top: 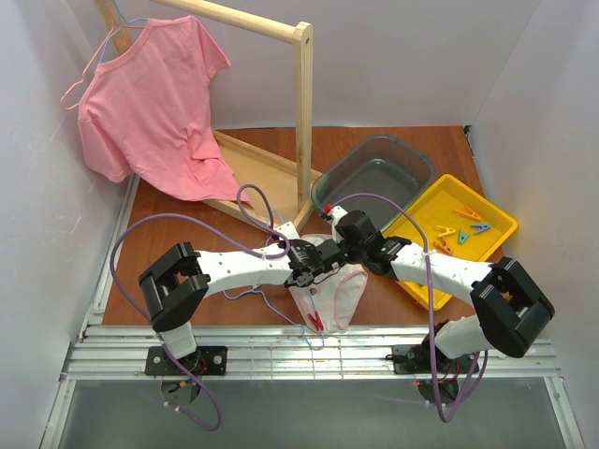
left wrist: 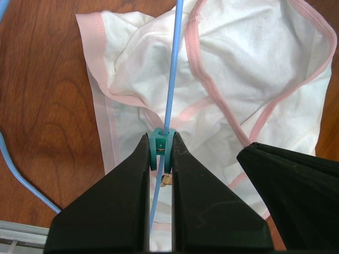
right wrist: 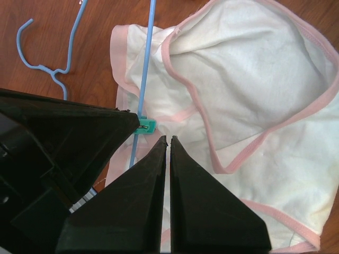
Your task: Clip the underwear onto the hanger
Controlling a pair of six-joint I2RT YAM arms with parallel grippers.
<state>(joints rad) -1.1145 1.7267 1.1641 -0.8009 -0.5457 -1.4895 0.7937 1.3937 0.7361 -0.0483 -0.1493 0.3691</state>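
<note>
The white underwear with pink trim lies flat on the brown table, near the front edge in the top view. The light-blue wire hanger lies across its left side, and its hook rests on the wood. My left gripper is shut on a teal clothespin, whose mouth sits around the hanger wire over the fabric. My right gripper hovers over the underwear just right of that clothespin, shut with nothing visible between its fingers. Both grippers meet above the underwear.
A yellow tray with several coloured pegs stands at the right, a grey basin behind it. A pink T-shirt hangs from the wooden rail stand at the back left. A red peg sits at the underwear's near edge.
</note>
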